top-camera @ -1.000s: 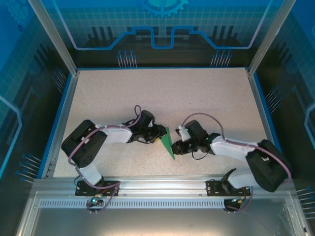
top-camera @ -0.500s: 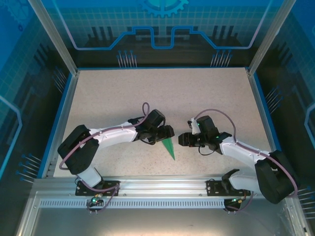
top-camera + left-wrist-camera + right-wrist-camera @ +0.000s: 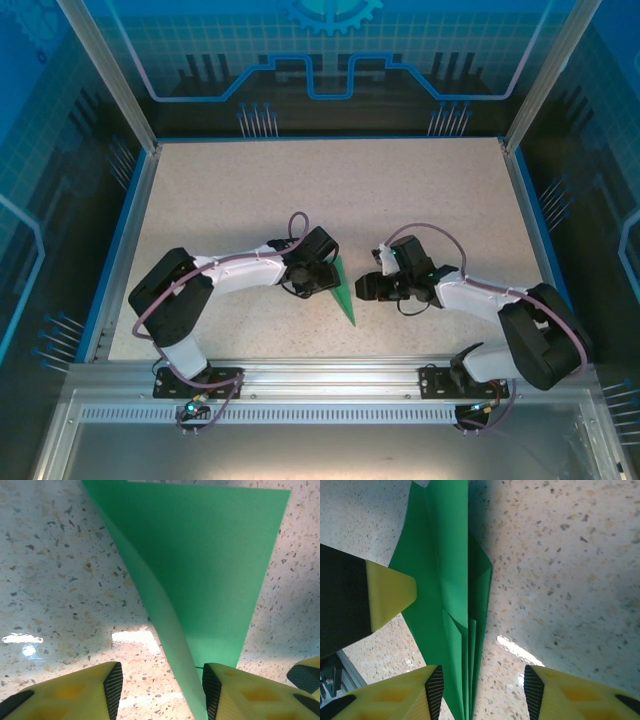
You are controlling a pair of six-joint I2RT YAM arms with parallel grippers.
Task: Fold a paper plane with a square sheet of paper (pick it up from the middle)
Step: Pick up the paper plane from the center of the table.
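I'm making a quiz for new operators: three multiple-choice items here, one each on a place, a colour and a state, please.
1. Where on the speckled table does the bright-green folded paper dart lie? A) its far edge B) between the left gripper and right gripper C) its left corner
2. The gripper fingers' colour? A) yellow B) red C) white
3. The right gripper's jaws? A) shut, empty B) shut on a pen C) apart, nothing between
Key: 1B, top view shows it between them; 2A, yellow in both wrist views; 3C, right wrist view shows the gap.
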